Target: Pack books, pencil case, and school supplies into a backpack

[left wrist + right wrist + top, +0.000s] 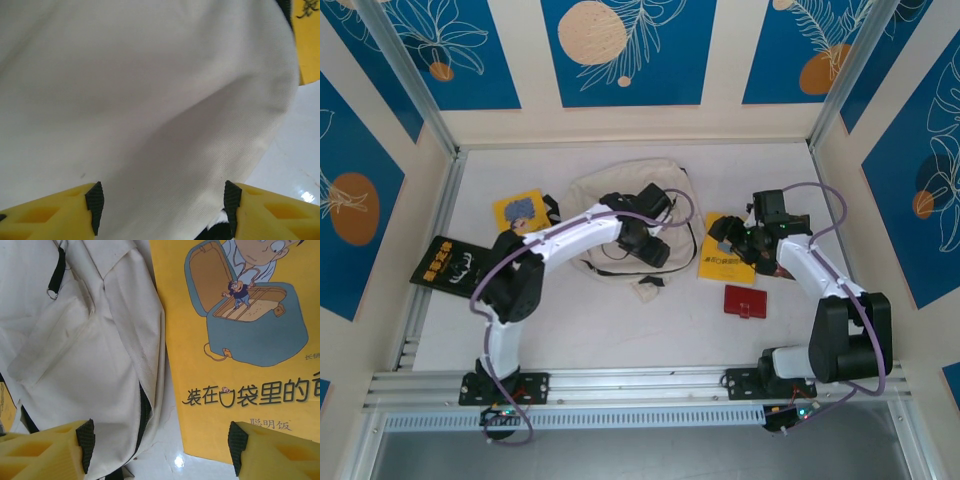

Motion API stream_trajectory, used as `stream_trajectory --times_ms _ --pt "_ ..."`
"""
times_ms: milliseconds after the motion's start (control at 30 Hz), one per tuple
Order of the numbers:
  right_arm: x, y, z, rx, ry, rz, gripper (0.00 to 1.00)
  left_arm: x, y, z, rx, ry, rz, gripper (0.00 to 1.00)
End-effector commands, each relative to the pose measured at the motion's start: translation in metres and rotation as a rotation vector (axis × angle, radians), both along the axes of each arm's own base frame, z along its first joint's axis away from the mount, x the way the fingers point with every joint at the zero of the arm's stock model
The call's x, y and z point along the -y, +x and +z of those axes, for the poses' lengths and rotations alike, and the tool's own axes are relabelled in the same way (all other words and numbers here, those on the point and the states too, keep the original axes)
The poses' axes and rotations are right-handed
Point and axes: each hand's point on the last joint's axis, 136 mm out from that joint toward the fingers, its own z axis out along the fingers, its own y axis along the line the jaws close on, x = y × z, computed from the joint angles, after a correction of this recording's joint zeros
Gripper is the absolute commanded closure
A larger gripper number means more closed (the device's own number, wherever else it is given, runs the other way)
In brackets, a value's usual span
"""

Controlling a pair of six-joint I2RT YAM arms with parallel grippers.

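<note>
The cream-white backpack (608, 180) lies at the middle back of the table. My left gripper (648, 250) hangs open just above its fabric (150, 100), the fingers (95, 200) wide apart with nothing pinched between them. A yellow book (724, 266) with a cartoon cover (240, 340) lies right of the backpack. My right gripper (722, 236) is open over that book. A second yellow book (523, 210) and a dark book (450, 263) lie to the left. The dark-red pencil case (745, 301) sits near the right arm.
A small cream and black scrap (647, 288) lies in front of the backpack. Raised rails (430, 230) border the white table, with patterned walls behind. Bare table surface (620, 330) stretches in front of the backpack, between the two arm bases.
</note>
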Motion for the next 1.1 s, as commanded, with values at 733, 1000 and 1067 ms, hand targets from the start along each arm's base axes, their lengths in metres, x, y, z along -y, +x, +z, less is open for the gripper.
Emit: stream_trajectory --times_ms 733,1000,1067 --pt "0.022 -0.008 -0.036 -0.122 -0.086 -0.005 0.28 -0.042 -0.003 -0.059 -0.116 0.266 -0.026 0.71" --pt "0.066 -0.001 -0.053 -0.206 -0.247 -0.113 0.30 -0.073 -0.004 -0.050 -0.130 0.189 0.079 0.57" --pt "0.078 -0.005 -0.061 -0.244 -0.298 -0.146 0.32 -0.064 0.000 -0.030 -0.105 0.127 0.089 0.47"
